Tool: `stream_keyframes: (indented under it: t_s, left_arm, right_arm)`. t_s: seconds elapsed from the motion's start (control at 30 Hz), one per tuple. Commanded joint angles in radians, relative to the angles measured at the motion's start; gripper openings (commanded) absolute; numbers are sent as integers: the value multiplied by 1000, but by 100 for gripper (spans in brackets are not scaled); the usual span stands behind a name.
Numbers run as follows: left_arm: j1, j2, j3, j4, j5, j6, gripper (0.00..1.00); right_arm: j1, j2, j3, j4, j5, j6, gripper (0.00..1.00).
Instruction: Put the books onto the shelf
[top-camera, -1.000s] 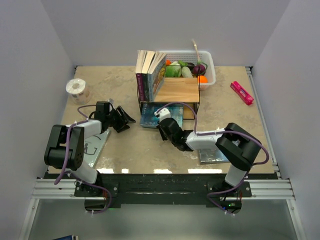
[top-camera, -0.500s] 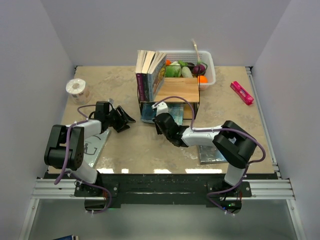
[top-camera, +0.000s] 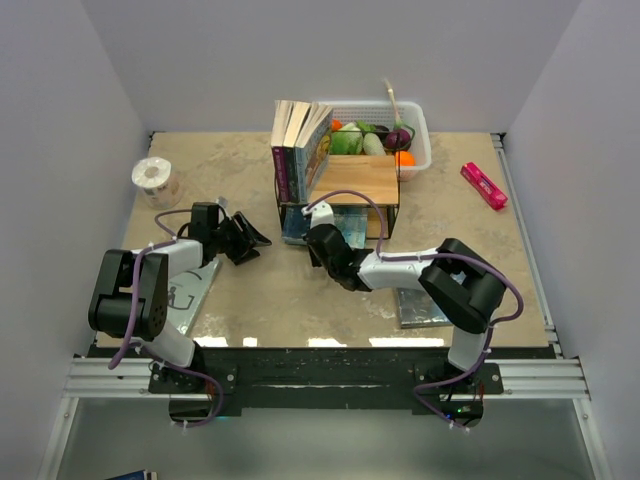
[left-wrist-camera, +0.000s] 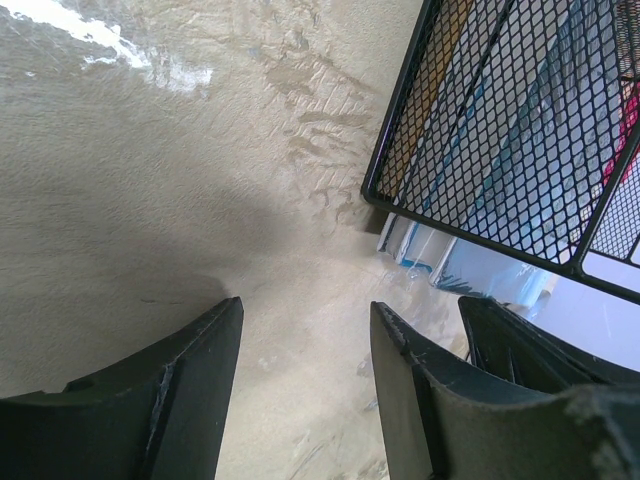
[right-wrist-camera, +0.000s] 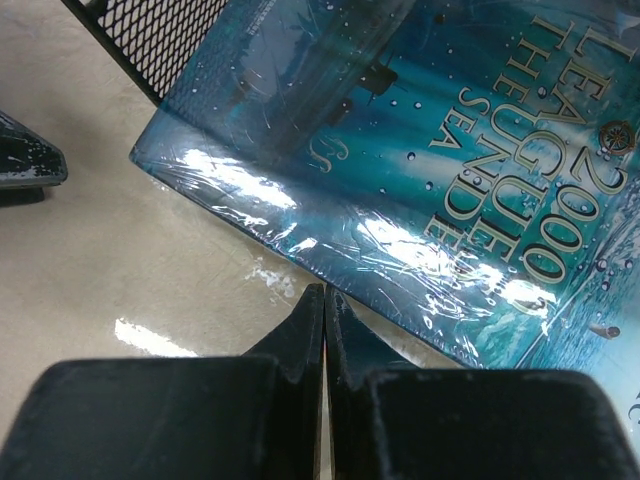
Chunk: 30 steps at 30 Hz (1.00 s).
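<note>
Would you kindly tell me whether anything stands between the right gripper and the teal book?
Nothing visible does: the shut right gripper has its tips right at the near edge of the teal book.

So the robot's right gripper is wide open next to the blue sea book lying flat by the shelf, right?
Not quite. The right gripper is shut, its two fingers pressed together, not wide open; the right wrist view shows it. The rest holds: it sits at the edge of the blue sea book, which lies flat by the shelf.
</note>
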<state>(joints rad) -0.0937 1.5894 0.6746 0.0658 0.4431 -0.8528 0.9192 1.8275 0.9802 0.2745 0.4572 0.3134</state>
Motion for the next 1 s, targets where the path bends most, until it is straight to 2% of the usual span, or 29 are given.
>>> stream_keyframes:
  t_s: [0.0,0.57,0.7,0.83,0.97]
  left_arm:
    - [8,-14,2,35,22,14,58]
    - [9,-11,-1,39,26,17,58]
    - [9,-9,8,39,29,15,58]
    - [9,-3,19,43,31,11,58]
    - [9,4,26,48,29,9,58]
  right_arm:
    - [-26,3,43,19,55,27,0]
    - [-33,-3,49,-6,58,4,0]
    - [-31,-97,3,-47,55,-16,0]
    - [-33,-191,-50,-177,35,-34,0]
    - [-55,-261,-152,-195,28,-40,0]
